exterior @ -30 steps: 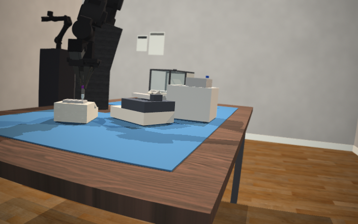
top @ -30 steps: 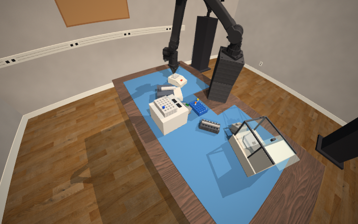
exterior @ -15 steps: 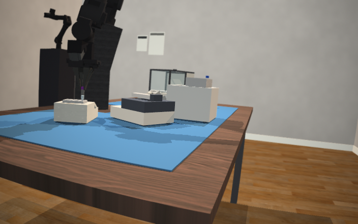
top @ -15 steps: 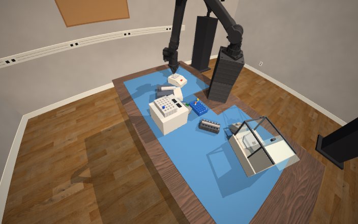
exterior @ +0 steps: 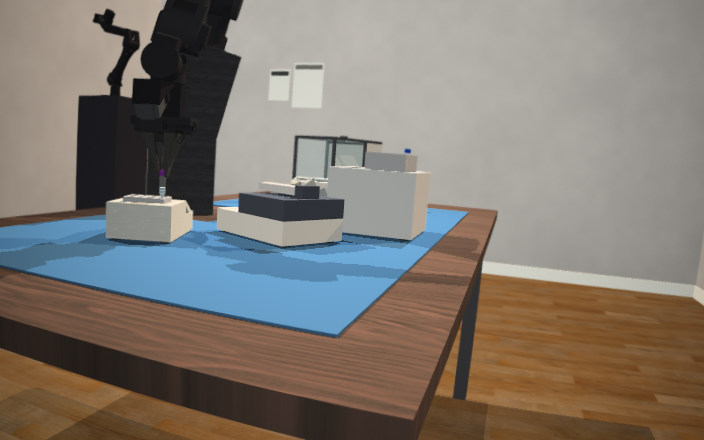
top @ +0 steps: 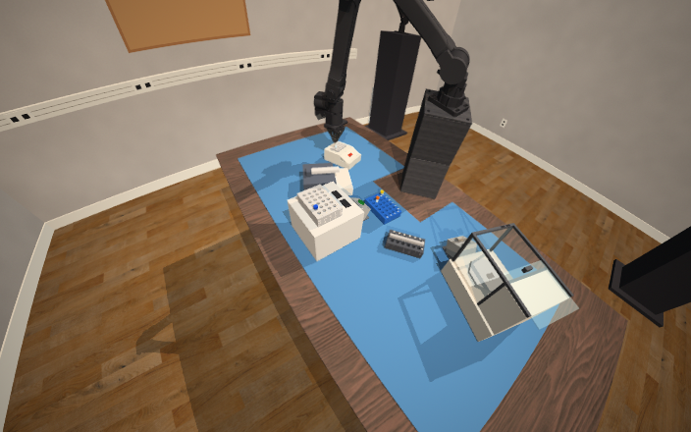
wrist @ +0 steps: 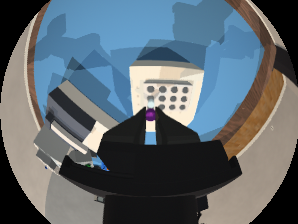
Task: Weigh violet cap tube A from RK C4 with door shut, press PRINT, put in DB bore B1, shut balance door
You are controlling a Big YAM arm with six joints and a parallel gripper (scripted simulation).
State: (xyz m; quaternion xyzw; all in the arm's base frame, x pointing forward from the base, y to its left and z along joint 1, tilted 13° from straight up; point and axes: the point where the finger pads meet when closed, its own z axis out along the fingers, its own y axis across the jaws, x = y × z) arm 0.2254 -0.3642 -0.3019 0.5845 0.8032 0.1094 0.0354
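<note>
- Wrist view: the jaws stand nearly closed, pinching the violet cap of tube A point(exterior: 162, 191) point(wrist: 150, 115).
- Tube A hangs upright below them, its lower end at the top of the dry block point(top: 348, 157) point(exterior: 138, 220) point(wrist: 196, 82); how deep it sits, he cannot tell.
- Just beside the block is the spectrophotometer point(top: 344, 179) point(exterior: 282, 232) point(wrist: 82, 111), on the blue mat point(top: 351, 300) point(exterior: 290, 298) point(wrist: 120, 25).
- Well apart on the desk point(top: 575, 376) point(exterior: 290, 363) point(wrist: 33, 100) stands the balance point(top: 471, 314) point(exterior: 295, 155).
</note>
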